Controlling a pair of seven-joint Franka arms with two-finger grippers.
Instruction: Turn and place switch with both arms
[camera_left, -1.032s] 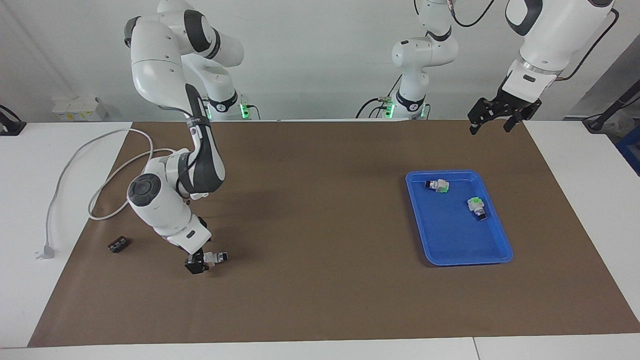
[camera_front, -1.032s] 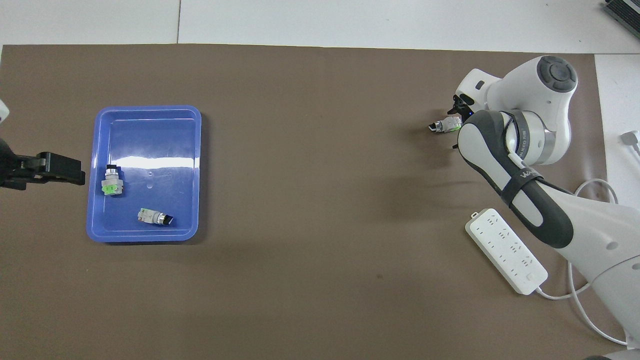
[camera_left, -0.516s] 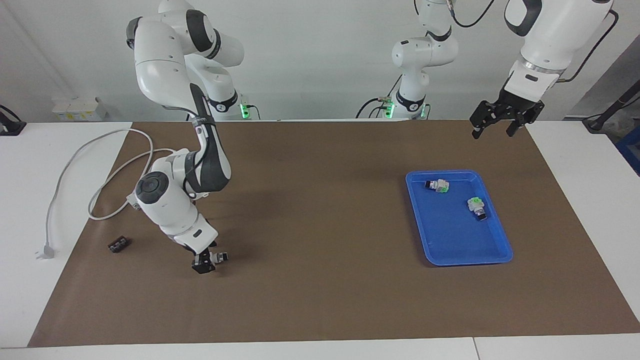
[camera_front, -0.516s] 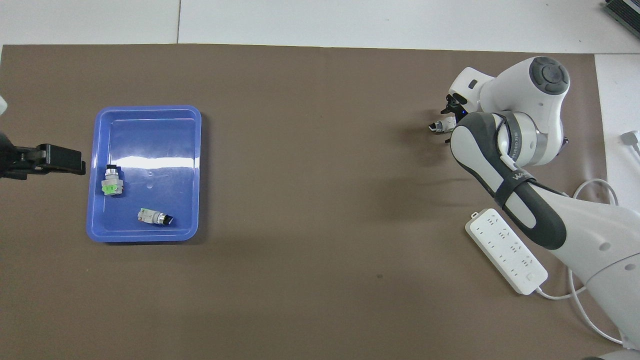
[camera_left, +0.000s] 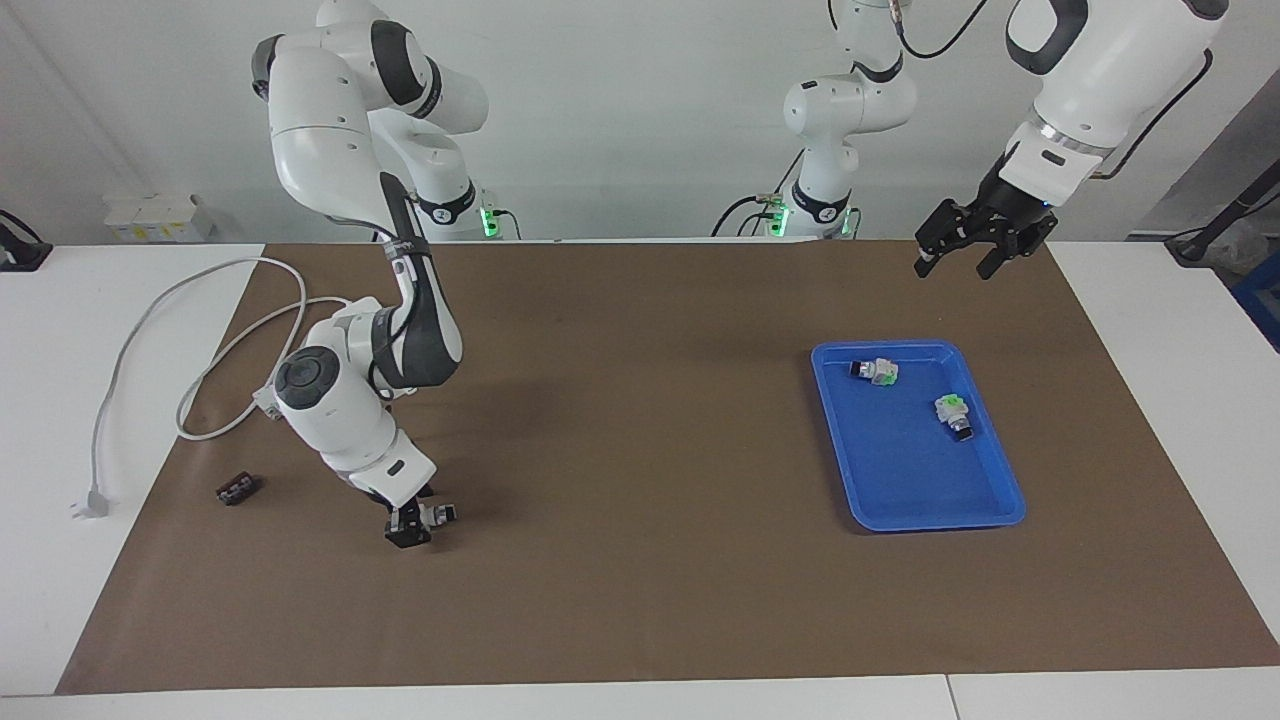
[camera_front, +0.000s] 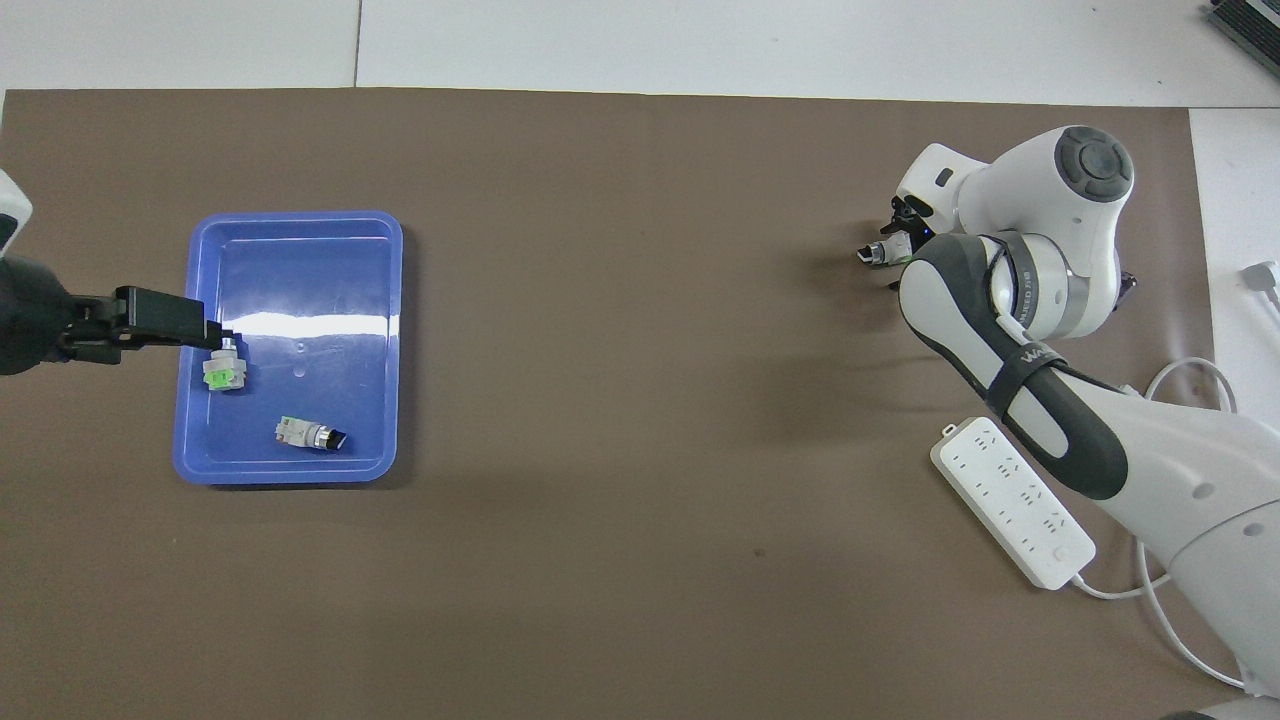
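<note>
My right gripper, lower left of frame, is closing on the switch at the mat. My left gripper, upper right, hangs with fingers apart above the mat near the blue tray.

Glossy blue plastic tray on matt brown paper-like mat
</note>
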